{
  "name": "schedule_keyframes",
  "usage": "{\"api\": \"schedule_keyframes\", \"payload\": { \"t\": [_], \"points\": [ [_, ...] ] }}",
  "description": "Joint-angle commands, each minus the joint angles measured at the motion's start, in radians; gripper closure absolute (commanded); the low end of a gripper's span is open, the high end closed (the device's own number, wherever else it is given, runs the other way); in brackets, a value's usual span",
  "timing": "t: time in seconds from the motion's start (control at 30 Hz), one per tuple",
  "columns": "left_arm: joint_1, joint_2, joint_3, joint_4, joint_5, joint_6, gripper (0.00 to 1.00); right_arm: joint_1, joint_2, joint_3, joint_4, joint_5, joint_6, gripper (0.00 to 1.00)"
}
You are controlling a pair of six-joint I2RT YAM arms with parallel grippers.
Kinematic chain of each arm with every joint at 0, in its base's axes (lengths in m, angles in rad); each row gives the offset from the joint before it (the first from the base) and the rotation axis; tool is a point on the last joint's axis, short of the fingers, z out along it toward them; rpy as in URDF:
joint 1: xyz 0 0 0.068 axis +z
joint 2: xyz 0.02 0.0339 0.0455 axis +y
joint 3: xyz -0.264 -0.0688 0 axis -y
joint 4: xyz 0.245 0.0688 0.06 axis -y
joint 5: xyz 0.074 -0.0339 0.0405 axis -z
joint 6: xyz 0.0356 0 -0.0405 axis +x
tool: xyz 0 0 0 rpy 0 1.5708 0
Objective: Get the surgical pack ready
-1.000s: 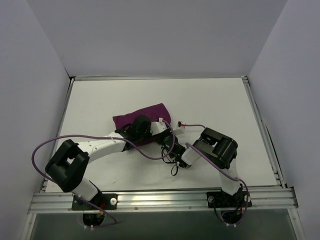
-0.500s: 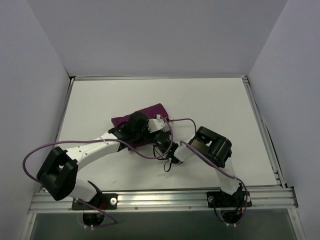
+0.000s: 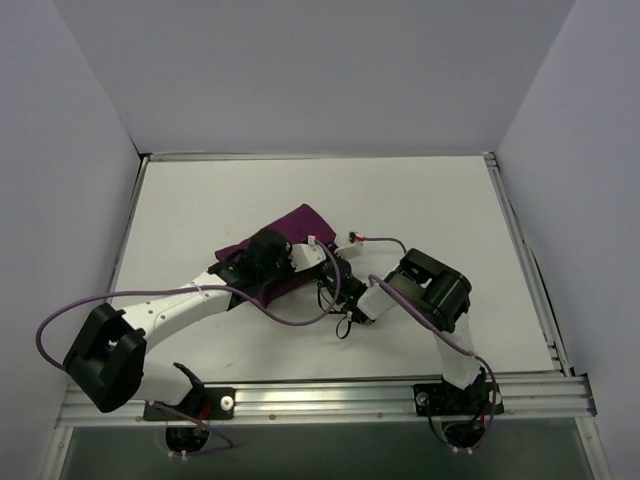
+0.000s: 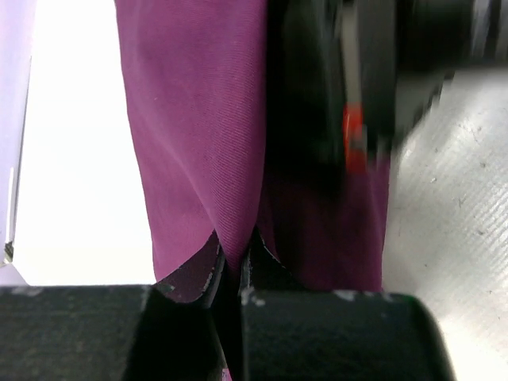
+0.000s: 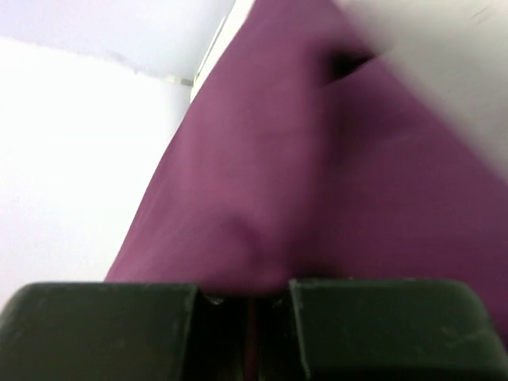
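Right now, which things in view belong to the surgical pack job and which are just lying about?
Job: purple cloth, pinched by left gripper and right gripper.
Just there: table, arm cable.

Purple cloth (image 4: 198, 143), pinched between fingers (image 4: 189, 279)

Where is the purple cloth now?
In the top view the purple cloth sits left of the table centre, pinched by the left pincer and the right pincer.
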Motion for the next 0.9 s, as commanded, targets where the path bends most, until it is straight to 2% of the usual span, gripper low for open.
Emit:
{"api": "schedule_keyframes", "payload": {
  "t": [0.0,0.17,0.43,0.53,0.57,0.67,0.7,0.87],
  "points": [
    [0.008,-0.066,-0.018,0.032,0.052,0.011,0.98,-0.098,-0.033,-0.069,0.029,0.139,0.026,1.0],
    [0.009,-0.039,-0.025,0.045,0.058,0.011,0.97,-0.112,-0.025,-0.098,0.083,0.081,0.015,1.0],
    [0.005,0.026,-0.013,0.011,0.083,0.019,0.82,-0.088,-0.102,-0.103,0.066,-0.033,-0.002,1.0],
    [0.005,0.026,-0.013,0.015,0.066,0.013,0.8,-0.085,-0.182,-0.118,0.012,-0.1,0.024,0.92],
    [0.006,0.021,-0.013,0.023,0.058,0.001,0.8,-0.083,-0.212,-0.129,-0.017,-0.11,0.034,0.86],
    [0.008,0.006,-0.011,0.034,0.037,-0.004,0.8,-0.082,-0.359,-0.179,-0.188,-0.146,0.035,0.78],
    [0.008,0.0,-0.01,0.026,0.037,-0.001,0.8,-0.083,-0.439,-0.199,-0.303,-0.156,0.026,0.76],
    [0.002,0.0,-0.016,-0.024,0.081,0.043,0.72,-0.109,-0.663,-0.213,-0.665,-0.202,-0.113,0.63]
  ]
}}
